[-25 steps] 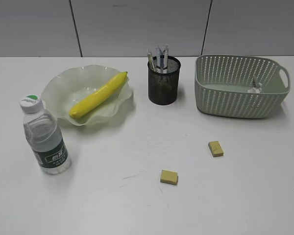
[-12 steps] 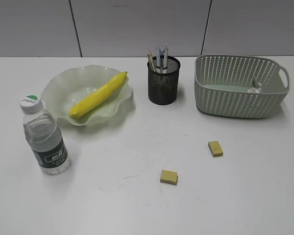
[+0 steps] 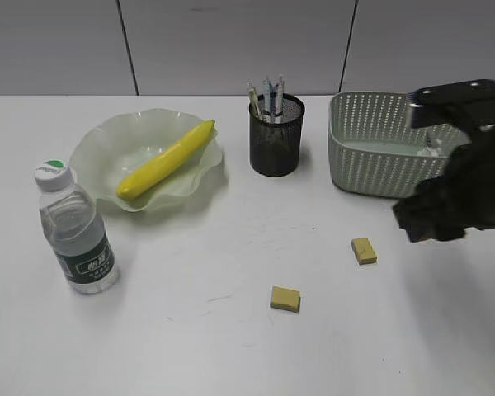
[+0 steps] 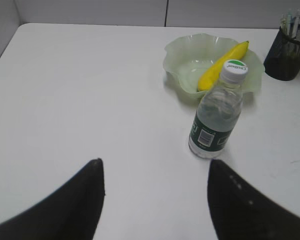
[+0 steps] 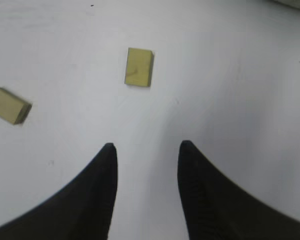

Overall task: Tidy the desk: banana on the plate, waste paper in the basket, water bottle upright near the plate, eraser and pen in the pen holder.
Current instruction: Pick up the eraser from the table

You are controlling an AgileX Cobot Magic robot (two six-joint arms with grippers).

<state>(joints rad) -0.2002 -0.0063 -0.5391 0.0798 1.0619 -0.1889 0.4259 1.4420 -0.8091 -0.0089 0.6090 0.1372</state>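
The yellow banana lies on the pale-green plate. Left of the plate the water bottle stands upright. Pens stick out of the black mesh pen holder. A scrap of waste paper lies in the basket, partly behind my right arm. Two yellow erasers lie on the white desk. My right gripper is open and empty, hovering just short of the nearer eraser. Well short of the bottle, my left gripper is open and empty.
In the exterior view the right arm is a blurred dark shape that hides the basket's right end. The second eraser lies to the left in the right wrist view. A grey panelled wall runs behind the desk.
The right arm has come into the exterior view from the right and now hangs in front of the basket, near the right eraser. Nothing on the desk has moved.
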